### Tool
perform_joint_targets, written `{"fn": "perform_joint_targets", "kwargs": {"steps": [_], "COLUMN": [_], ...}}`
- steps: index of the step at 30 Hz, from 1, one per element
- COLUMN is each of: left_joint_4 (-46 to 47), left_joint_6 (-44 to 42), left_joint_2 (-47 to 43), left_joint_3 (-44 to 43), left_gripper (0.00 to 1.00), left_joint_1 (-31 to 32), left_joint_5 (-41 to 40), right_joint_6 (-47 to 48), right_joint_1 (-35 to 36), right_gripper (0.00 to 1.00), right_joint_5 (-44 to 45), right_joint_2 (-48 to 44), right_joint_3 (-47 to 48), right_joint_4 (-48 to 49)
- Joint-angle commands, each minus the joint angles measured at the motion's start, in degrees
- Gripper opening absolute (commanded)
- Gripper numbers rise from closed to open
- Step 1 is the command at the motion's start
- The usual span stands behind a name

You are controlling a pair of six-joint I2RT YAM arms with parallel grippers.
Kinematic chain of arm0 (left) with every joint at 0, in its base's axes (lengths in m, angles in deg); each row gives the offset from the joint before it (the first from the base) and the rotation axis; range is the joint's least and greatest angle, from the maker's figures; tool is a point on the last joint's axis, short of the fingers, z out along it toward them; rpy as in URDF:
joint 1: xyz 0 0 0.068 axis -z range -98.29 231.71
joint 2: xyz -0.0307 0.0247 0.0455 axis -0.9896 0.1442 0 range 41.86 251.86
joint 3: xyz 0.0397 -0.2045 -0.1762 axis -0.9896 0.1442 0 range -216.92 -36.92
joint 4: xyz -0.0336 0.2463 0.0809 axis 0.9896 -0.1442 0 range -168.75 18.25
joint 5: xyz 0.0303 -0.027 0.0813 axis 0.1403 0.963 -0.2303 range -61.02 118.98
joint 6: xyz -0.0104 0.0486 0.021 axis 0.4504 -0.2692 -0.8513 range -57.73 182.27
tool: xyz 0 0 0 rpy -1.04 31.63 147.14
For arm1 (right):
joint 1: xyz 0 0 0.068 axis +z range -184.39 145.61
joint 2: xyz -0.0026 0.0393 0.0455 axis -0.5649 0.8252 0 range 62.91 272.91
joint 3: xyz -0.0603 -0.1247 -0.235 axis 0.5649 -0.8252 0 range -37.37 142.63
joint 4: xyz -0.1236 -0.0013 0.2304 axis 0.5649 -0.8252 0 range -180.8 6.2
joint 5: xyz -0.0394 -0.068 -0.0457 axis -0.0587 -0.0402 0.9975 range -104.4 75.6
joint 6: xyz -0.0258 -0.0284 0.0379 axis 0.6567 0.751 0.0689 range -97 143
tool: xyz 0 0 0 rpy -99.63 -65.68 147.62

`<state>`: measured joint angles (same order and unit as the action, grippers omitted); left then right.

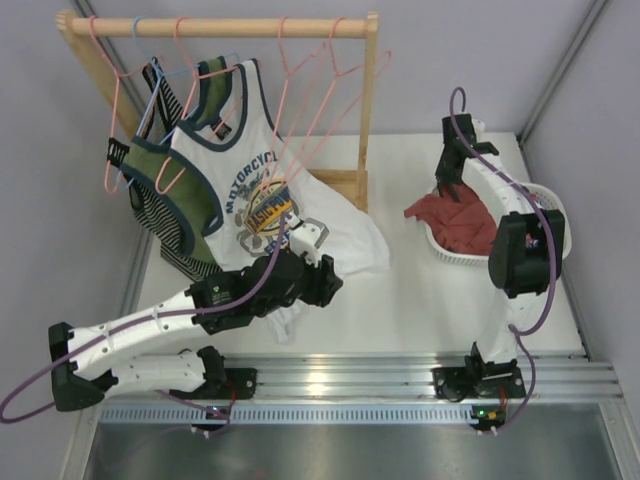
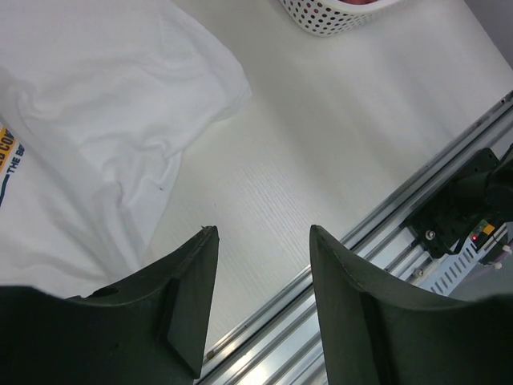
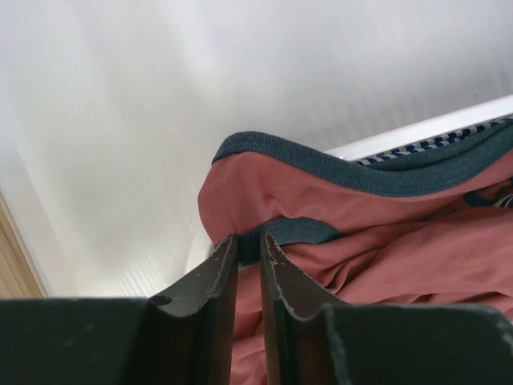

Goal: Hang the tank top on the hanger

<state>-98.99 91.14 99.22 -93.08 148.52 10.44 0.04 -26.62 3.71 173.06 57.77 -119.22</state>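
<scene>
The small rust-red sleeveless tank top with dark navy trim (image 1: 462, 222) lies crumpled in a heap in a white perforated basket (image 1: 556, 205) near the far right corner of the tabletop. One red fold spills over the basket's left rim towards the tabletop's middle. A navy-edged opening arches up at the back of the heap, and a fold of that trim is pinched between the fingers of the right end effector (image 3: 248, 241). Its chest print is hidden.

The thin pink wire hanger (image 1: 340, 62) hangs bare by its curved hook from a wooden rail (image 1: 220, 27) over the far left corner, swung at a slant among similar pink hangers.
</scene>
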Motion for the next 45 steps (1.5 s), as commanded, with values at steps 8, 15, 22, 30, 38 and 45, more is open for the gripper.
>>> {"fn": "perform_joint_targets", "kwargs": {"steps": [8,15,22,30,38,45], "left_joint_4": [0.35,3.24,10.7,17.05,17.93,21.44], "left_joint_6": [0.84,0.58,-0.03,-1.88,-0.39,-1.61], "left_joint_2": [-1.2,-0.06,3.36,8.47,3.55,3.54], "left_joint_3": [-1.06,-0.53,-0.09,-2.72,-0.8,0.7], "left_gripper": [0.53,0.52,0.52,0.54,0.56,0.62], "left_joint_1": [0.17,0.17,0.17,0.08,0.08,0.08], "left_joint_5": [-0.61,-0.7,-1.23,-4.21,-10.37,-4.32], "right_joint_6": [0.99,1.34,1.6,1.26,-0.85,-2.18], "right_joint_1": [-0.48,-0.21,1.72,7.08,8.58,12.26], "right_gripper": [0.0,0.0,0.0,0.0,0.0,0.0], "right_joint_5": [1.4,2.81,2.9,1.07,-3.86,-4.67], "right_joint_2": [-3.79,-13.37,-26.73,-43.16,-50.82,-51.52], "right_joint_3": [1.55,3.91,7.26,8.68,4.37,0.93], "right_joint_4": [1.49,-0.7,-5.18,-6.16,-6.68,-6.07]}}
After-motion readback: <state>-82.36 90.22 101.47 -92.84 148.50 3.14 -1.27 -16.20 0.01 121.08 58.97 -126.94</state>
